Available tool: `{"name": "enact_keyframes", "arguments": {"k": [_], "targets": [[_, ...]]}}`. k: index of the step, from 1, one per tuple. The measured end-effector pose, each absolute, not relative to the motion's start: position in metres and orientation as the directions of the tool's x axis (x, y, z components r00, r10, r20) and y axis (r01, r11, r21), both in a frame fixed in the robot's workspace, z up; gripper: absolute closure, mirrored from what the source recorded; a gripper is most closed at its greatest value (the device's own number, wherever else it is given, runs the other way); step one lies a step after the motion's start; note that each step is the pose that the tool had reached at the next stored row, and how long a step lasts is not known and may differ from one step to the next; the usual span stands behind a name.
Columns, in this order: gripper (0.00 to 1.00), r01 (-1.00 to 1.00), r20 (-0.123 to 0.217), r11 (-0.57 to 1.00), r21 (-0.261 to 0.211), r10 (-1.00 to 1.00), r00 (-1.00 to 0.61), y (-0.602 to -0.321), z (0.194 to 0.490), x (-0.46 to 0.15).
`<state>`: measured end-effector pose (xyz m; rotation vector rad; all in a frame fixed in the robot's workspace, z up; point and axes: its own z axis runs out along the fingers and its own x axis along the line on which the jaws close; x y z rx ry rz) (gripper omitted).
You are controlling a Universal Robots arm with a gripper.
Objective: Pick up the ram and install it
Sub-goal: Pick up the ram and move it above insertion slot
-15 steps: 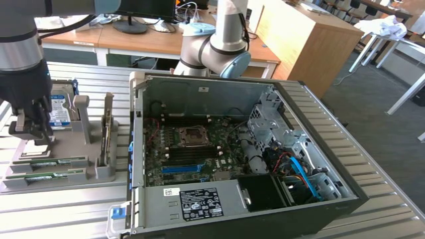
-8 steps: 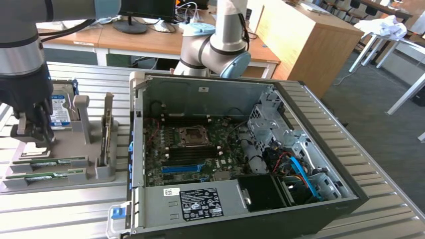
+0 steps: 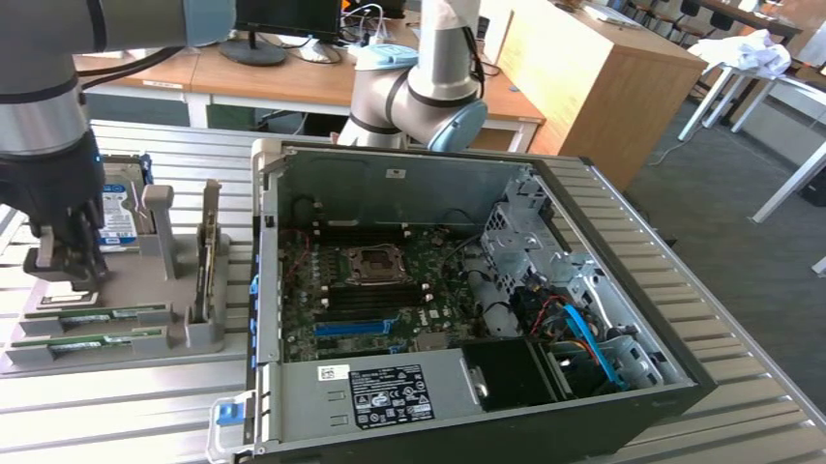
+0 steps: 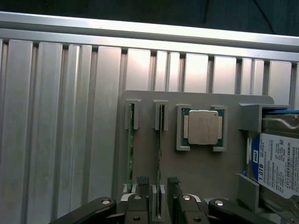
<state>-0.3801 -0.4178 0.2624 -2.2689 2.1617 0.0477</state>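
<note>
Pincer (image 4: 158, 183) jaws are seen partly open and released, with nothing clasped between them. In the wrist view, its two dark fingertips (image 4: 141, 180) are set one to each side of the ram (image 4: 160, 140). The ram is stood on its long edge in a slot of the grey holder (image 4: 196, 163). Whether either fingertip is touching the board cannot be told.

In the exterior view the pincer (image 3: 65, 273) is found at the exterior view's left, poised over the same holder (image 3: 181, 333). The ram (image 3: 97, 313) is seen below it at the lower left, with a second ram stick (image 3: 88, 340) just beside it. That second stick (image 4: 131, 149) is seated in the neighbouring slot. A silvery processor chip (image 4: 203, 127) and a hard drive (image 4: 280, 163) are lodged further along the holder. The holder is carried on the ribbed metal counter (image 3: 142, 416), next to the open computer case (image 3: 387, 179).

The ram is judged to be light, thin and stiff, yet easily harmed if it is bent, twisted or squeezed hard on its small chips. Its smooth faces are likely to be somewhat slippery. A hold is best taken across the two flat faces near the middle of the upper edge, so that the stick is balanced and can be lifted straight out of its slot. The contact edge seated in the slot is better left untouched.
</note>
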Motion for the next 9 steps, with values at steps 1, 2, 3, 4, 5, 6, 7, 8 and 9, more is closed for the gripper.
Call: {"name": "enact_keyframes", "arguments": {"k": [1,2,3,4,5,6,7,8,9], "targets": [[0.7,-0.999,-0.027,-0.049,0.016,-0.998,0.048,-0.418,0.261,-0.38],[0.7,-0.999,-0.027,-0.049,0.016,-0.998,0.048,-0.418,0.26,-0.38],[0.7,-0.999,-0.028,-0.049,0.016,-0.998,0.048,-0.418,0.259,-0.38],[0.7,-0.999,-0.028,-0.049,0.016,-0.998,0.048,-0.418,0.257,-0.38],[0.7,-0.999,-0.028,-0.049,0.016,-0.998,0.048,-0.418,0.256,-0.38],[0.7,-0.999,-0.028,-0.049,0.016,-0.998,0.048,-0.418,0.254,-0.38],[0.7,-0.999,-0.028,-0.049,0.016,-0.998,0.048,-0.418,0.253,-0.38],[0.7,-0.999,-0.028,-0.049,0.016,-0.998,0.048,-0.418,0.251,-0.38],[0.7,-0.999,-0.028,-0.049,0.015,-0.998,0.048,-0.418,0.25,-0.38]]}}
